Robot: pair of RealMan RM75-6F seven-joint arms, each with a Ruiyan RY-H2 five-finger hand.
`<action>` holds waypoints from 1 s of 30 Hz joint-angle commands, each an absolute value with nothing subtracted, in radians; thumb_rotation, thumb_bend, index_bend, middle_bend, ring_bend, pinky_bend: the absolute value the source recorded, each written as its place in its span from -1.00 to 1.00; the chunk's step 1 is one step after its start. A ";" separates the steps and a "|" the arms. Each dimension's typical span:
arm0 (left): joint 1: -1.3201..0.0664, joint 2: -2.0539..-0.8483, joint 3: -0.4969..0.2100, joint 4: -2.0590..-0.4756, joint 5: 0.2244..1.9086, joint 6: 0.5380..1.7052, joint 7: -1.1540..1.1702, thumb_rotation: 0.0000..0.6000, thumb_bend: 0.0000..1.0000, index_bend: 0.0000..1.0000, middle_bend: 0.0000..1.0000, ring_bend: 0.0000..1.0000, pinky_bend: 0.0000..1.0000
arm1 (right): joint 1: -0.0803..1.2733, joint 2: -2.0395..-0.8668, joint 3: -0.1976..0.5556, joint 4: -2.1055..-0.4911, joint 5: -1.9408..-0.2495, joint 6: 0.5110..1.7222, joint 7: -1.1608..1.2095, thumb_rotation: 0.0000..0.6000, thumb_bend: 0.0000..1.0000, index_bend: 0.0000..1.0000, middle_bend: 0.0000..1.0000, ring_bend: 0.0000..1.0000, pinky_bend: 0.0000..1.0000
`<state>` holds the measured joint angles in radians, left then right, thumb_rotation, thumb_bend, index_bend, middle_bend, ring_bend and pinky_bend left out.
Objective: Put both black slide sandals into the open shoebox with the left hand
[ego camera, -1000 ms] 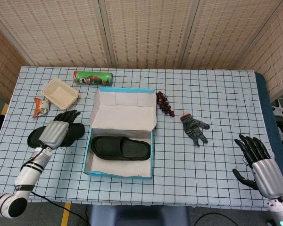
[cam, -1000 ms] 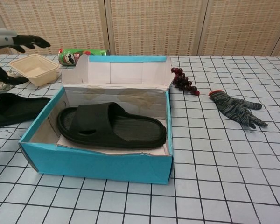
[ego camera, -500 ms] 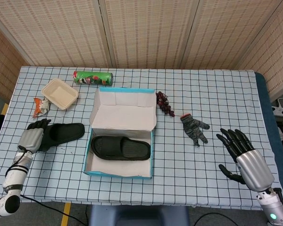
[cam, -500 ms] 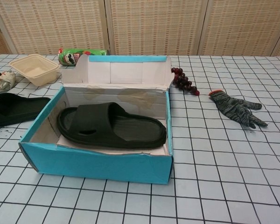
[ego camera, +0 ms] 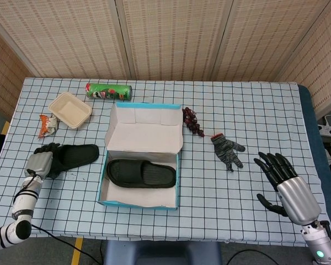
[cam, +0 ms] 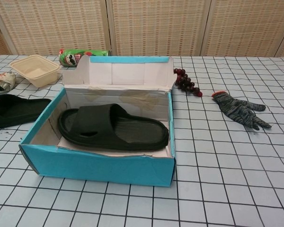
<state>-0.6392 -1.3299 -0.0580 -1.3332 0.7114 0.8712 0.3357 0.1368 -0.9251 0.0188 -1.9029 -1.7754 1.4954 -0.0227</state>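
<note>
**Left hand back at the toe of the loose sandal**

Since a second ago my left hand has come down from above the middle of the outer sandal to its left end, and my right hand has lifted and drifted a little inward over the table. Right now my left hand sits at the end of that sandal farthest from the shoebox, dark fingers curled onto it; whether they actually grip it I cannot tell from up here. From the chest view only the sandal's near end shows at the left border, lying flat on the checked cloth, and my left hand's fingertips just show there too.

Sandal number one lies flat inside the box, strap toward the left, filling the floor almost wall to wall. The lid stands upright behind it.

My right hand hovers over the right front of the table, fingers spread, holding nothing.

Behind the box: a green chip can on its side, a beige tray, a crumpled wrapper. To the right, a bunch of dark grapes and a grey glove lie well apart from my hands
</note>
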 commanded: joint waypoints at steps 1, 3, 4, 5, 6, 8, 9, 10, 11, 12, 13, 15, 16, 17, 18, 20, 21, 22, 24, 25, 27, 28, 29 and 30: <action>-0.645 -1.347 -0.058 -1.314 0.682 0.850 0.355 1.00 -0.40 -1.00 -1.00 -1.00 -0.85 | 0.138 -0.928 0.018 -1.899 -1.774 1.493 -0.021 1.00 -0.60 -1.00 -1.00 -1.00 -1.00; -0.645 -1.361 -0.062 -1.296 0.678 0.849 0.358 1.00 -0.39 -1.00 -1.00 -1.00 -0.85 | 0.141 -0.932 0.016 -1.894 -1.772 1.487 -0.018 1.00 -0.60 -1.00 -1.00 -1.00 -1.00; -0.645 -1.367 -0.064 -1.287 0.677 0.849 0.359 1.00 -0.39 -1.00 -1.00 -1.00 -0.85 | 0.142 -0.933 0.016 -1.892 -1.770 1.485 -0.017 1.00 -0.60 -1.00 -1.00 -1.00 -1.00; -0.646 -1.375 -0.066 -1.275 0.679 0.851 0.360 1.00 -0.38 -1.00 -1.00 -1.00 -0.85 | 0.142 -0.935 0.015 -1.889 -1.769 1.483 -0.016 1.00 -0.60 -1.00 -1.00 -1.00 -1.00; -0.646 -1.383 -0.066 -1.261 0.682 0.852 0.363 1.00 -0.39 -1.00 -1.00 -1.00 -0.85 | 0.142 -0.937 0.014 -1.887 -1.767 1.482 -0.015 1.00 -0.60 -1.00 -1.00 -1.00 -1.00; -0.648 -1.404 -0.066 -1.225 0.682 0.851 0.374 1.00 -0.40 -1.00 -1.00 -1.00 -0.83 | 0.142 -0.940 0.013 -1.881 -1.762 1.481 -0.013 1.00 -0.60 -1.00 -1.00 -1.00 -1.00; -0.648 -1.415 -0.068 -1.208 0.680 0.847 0.376 1.00 -0.40 -1.00 -1.00 -1.00 -0.82 | 0.141 -0.941 0.012 -1.878 -1.760 1.481 -0.013 1.00 -0.60 -1.00 -1.00 -1.00 -1.00; -0.648 -1.422 -0.068 -1.196 0.679 0.845 0.378 1.00 -0.40 -1.00 -1.00 -1.00 -0.80 | 0.140 -0.942 0.012 -1.876 -1.759 1.483 -0.013 1.00 -0.60 -1.00 -1.00 -1.00 -1.00; -0.648 -1.429 -0.068 -1.184 0.679 0.843 0.382 1.00 -0.40 -1.00 -1.00 -1.00 -0.78 | 0.139 -0.942 0.012 -1.874 -1.758 1.484 -0.013 1.00 -0.60 -1.00 -1.00 -1.00 -1.00; -0.647 -1.440 -0.068 -1.168 0.678 0.845 0.389 1.00 -0.40 -1.00 -1.00 -1.00 -0.74 | 0.138 -0.942 0.011 -1.873 -1.757 1.486 -0.014 1.00 -0.60 -1.00 -1.00 -1.00 -1.00; -0.646 -1.448 -0.066 -1.156 0.676 0.846 0.397 1.00 -0.38 -1.00 -1.00 -1.00 -0.71 | 0.137 -0.943 0.011 -1.871 -1.757 1.486 -0.015 1.00 -0.60 -1.00 -1.00 -1.00 -1.00; -0.647 -1.461 -0.060 -1.136 0.667 0.844 0.423 1.00 -0.35 -0.99 -1.00 -1.00 -0.69 | 0.137 -0.944 0.010 -1.870 -1.757 1.487 -0.015 1.00 -0.60 -1.00 -1.00 -1.00 -1.00; -0.647 -1.470 -0.059 -1.125 0.658 0.844 0.439 1.00 -0.34 -0.95 -0.98 -0.97 -0.68 | 0.137 -0.944 0.009 -1.869 -1.757 1.486 -0.016 1.00 -0.60 -1.00 -1.00 -1.00 -1.00; -0.647 -1.476 -0.059 -1.118 0.651 0.845 0.448 1.00 -0.33 -0.88 -0.92 -0.91 -0.65 | 0.136 -0.945 0.008 -1.868 -1.757 1.486 -0.017 1.00 -0.60 -1.00 -1.00 -1.00 -1.00; -0.646 -1.484 -0.061 -1.109 0.647 0.847 0.457 1.00 -0.32 -0.81 -0.85 -0.86 -0.63 | 0.136 -0.947 0.007 -1.867 -1.756 1.485 -0.018 1.00 -0.60 -1.00 -1.00 -1.00 -1.00; -0.643 -1.494 -0.066 -1.097 0.647 0.856 0.461 1.00 -0.27 -0.63 -0.65 -0.69 -0.53 | 0.136 -0.949 0.006 -1.866 -1.755 1.484 -0.018 1.00 -0.60 -1.00 -1.00 -1.00 -1.00; -0.641 -1.500 -0.071 -1.091 0.651 0.866 0.458 1.00 -0.24 -0.50 -0.48 -0.54 -0.44 | 0.136 -0.949 0.006 -1.866 -1.754 1.483 -0.018 1.00 -0.60 -1.00 -1.00 -1.00 -1.00; -0.636 -1.508 -0.076 -1.082 0.662 0.879 0.452 1.00 -0.20 -0.38 -0.32 -0.39 -0.36 | 0.136 -0.950 0.005 -1.865 -1.753 1.483 -0.019 1.00 -0.60 -1.00 -1.00 -1.00 -1.00; -0.630 -1.512 -0.081 -1.074 0.679 0.887 0.443 1.00 -0.11 -0.19 -0.08 -0.22 -0.22 | 0.135 -0.952 0.005 -1.864 -1.751 1.484 -0.020 1.00 -0.60 -1.00 -1.00 -1.00 -1.00; -0.626 -1.514 -0.084 -1.070 0.689 0.896 0.438 1.00 -0.07 -0.11 0.01 -0.17 -0.16 | 0.135 -0.952 0.004 -1.863 -1.750 1.484 -0.020 1.00 -0.60 -1.00 -1.00 -1.00 -1.00; -0.618 -1.516 -0.088 -1.064 0.715 0.916 0.425 1.00 0.02 0.01 0.14 -0.07 -0.07 | 0.134 -0.953 0.003 -1.862 -1.750 1.484 -0.020 1.00 -0.60 -1.00 -1.00 -1.00 -1.00; -0.612 -1.516 -0.090 -1.059 0.738 0.932 0.415 1.00 0.06 0.07 0.20 -0.02 -0.03 | 0.133 -0.953 0.002 -1.862 -1.750 1.484 -0.020 1.00 -0.60 -1.00 -1.00 -1.00 -1.00; -0.608 -1.515 -0.091 -1.057 0.754 0.941 0.406 1.00 0.11 0.12 0.25 0.02 0.00 | 0.132 -0.954 0.001 -1.862 -1.750 1.485 -0.021 1.00 -0.60 -1.00 -1.00 -1.00 -1.00; -0.603 -1.512 -0.093 -1.056 0.773 0.951 0.393 1.00 0.15 0.17 0.30 0.05 0.03 | 0.132 -0.954 0.001 -1.861 -1.749 1.484 -0.021 1.00 -0.60 -1.00 -1.00 -1.00 -1.00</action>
<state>-0.6144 -1.5128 -0.0876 -1.0633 0.7432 0.9296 0.4139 0.1320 -0.9539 0.0009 -1.8615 -1.7489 1.4845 -0.0213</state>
